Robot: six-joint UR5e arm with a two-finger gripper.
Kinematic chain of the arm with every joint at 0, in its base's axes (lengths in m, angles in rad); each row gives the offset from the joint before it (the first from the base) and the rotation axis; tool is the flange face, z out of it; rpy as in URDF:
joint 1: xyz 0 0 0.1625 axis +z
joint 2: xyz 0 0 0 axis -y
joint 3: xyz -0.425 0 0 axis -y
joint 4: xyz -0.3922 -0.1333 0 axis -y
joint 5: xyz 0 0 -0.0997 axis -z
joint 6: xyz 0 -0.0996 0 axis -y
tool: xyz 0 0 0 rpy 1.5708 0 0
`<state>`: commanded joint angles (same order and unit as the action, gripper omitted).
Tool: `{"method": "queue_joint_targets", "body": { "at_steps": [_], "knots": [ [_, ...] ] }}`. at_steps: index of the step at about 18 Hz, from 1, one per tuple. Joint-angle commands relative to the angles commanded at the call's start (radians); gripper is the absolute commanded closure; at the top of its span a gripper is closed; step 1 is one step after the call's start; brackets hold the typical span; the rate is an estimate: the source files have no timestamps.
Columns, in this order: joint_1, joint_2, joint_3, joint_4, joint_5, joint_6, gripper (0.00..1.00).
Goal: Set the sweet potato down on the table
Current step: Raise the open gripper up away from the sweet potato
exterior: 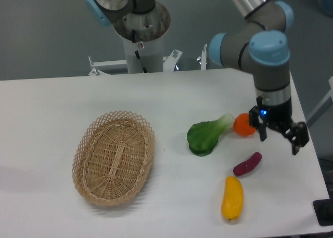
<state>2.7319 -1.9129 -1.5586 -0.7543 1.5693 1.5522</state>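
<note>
Beside the yellow vegetable [232,198] (apart): sweet potato [247,164].

White surface [62,103] with rounded corners, oval wicker basket [114,157] at left centre, green leafy vegetable [206,135] right of centre, round orange fruit [243,124] just beside its stem, magenta sweet potato [247,163] below, yellow oblong vegetable [232,197] nearest the front edge.

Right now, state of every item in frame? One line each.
gripper: open, empty, raised above the table
sweet potato: lying on the table, free of the gripper
table: bears all the items
basket: upright, empty
leafy green: lying flat, stem toward the orange
orange: on the table, beside the green's stem
yellow vegetable: lying flat near the front edge
</note>
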Motion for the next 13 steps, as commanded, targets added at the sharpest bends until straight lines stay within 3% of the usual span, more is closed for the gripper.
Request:
{"method": "queue_joint_targets", "body": {
  "at_steps": [2,8,13],
  "knots": [
    [0.031,0.021,0.005,-0.063,0.000,0.072,0.00],
    [0.124,0.058,-0.001,-0.163,-0.015,0.271,0.00],
    [0.164,0.068,-0.006,-0.165,-0.047,0.324,0.00]
  ]
}}
